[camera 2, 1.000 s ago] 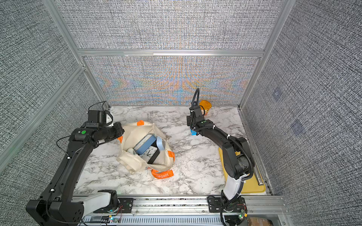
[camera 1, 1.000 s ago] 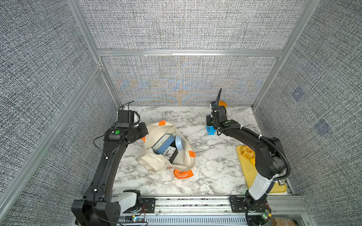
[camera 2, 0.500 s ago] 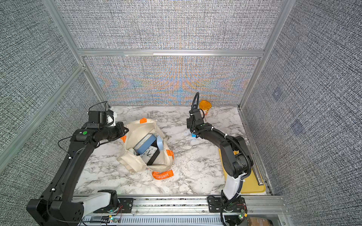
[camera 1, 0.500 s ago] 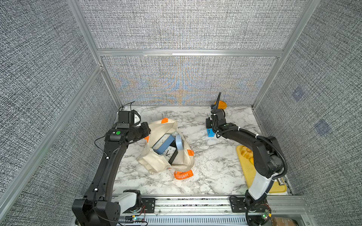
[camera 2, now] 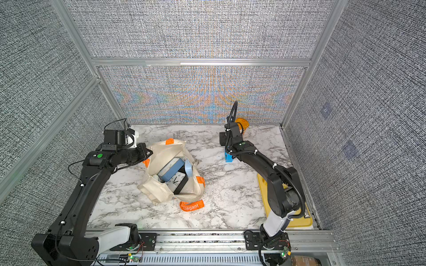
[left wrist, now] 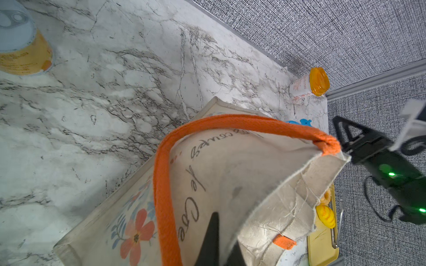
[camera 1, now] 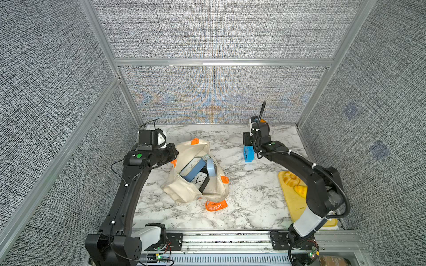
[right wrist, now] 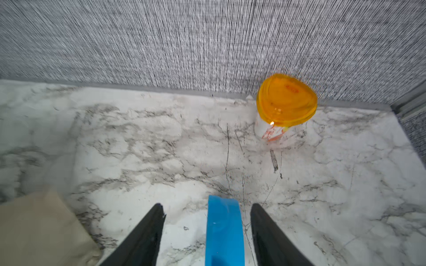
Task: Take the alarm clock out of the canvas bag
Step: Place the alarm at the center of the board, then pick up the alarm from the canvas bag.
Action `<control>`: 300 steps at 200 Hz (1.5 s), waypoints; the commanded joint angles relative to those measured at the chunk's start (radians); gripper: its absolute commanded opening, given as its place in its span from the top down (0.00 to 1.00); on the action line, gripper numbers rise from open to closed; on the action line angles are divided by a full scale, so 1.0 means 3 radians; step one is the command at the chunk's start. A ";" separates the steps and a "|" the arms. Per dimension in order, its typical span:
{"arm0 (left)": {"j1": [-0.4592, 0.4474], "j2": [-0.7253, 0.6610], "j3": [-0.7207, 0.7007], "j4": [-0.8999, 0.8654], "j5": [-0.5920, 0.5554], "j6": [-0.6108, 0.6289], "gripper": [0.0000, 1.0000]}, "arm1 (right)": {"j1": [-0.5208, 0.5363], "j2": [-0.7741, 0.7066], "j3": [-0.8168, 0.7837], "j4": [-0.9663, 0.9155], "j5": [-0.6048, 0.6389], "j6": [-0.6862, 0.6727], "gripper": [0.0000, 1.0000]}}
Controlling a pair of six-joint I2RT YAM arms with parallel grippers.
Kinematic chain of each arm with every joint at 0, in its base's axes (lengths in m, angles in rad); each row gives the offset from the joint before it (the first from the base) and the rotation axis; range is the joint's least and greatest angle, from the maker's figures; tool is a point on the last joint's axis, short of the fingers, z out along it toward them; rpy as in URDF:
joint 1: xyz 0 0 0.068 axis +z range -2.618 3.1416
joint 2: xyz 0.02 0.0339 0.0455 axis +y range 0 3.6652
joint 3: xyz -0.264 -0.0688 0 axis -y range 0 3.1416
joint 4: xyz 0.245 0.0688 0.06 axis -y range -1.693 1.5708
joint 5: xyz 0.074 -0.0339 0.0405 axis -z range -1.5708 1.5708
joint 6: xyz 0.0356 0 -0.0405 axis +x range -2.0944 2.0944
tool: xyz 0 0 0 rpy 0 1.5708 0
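Your right fingers (right wrist: 147, 235) stood apart on either side of the blue alarm clock (right wrist: 224, 230), with a clear gap on each side and no contact. That object, judged a clock from its shape, stood on edge on the counter (camera 1: 253, 202) toward the back right corner. It was near an orange-lidded cup (right wrist: 285, 101) and apart from the canvas bag (camera 1: 191, 149).

Your left fingers (left wrist: 211, 239) were closed on the bag's wall beside the orange handle (left wrist: 161, 184), holding that side of the mouth raised. A black-framed clock face (camera 1: 200, 182) lay inside the bag.

Judgement: the set-down step was in hand, with the blue clock out of the bag. The next move called for drawing the right fingers straight back without brushing the clock, which looked likely to tip on its narrow edge.
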 commanded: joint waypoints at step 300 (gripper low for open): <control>-0.0293 -0.0960 -0.0776 0.0054 0.0329 -0.0123 1.00 | 0.2107 0.0615 0.0153 0.0122 -0.0288 0.4229 0.20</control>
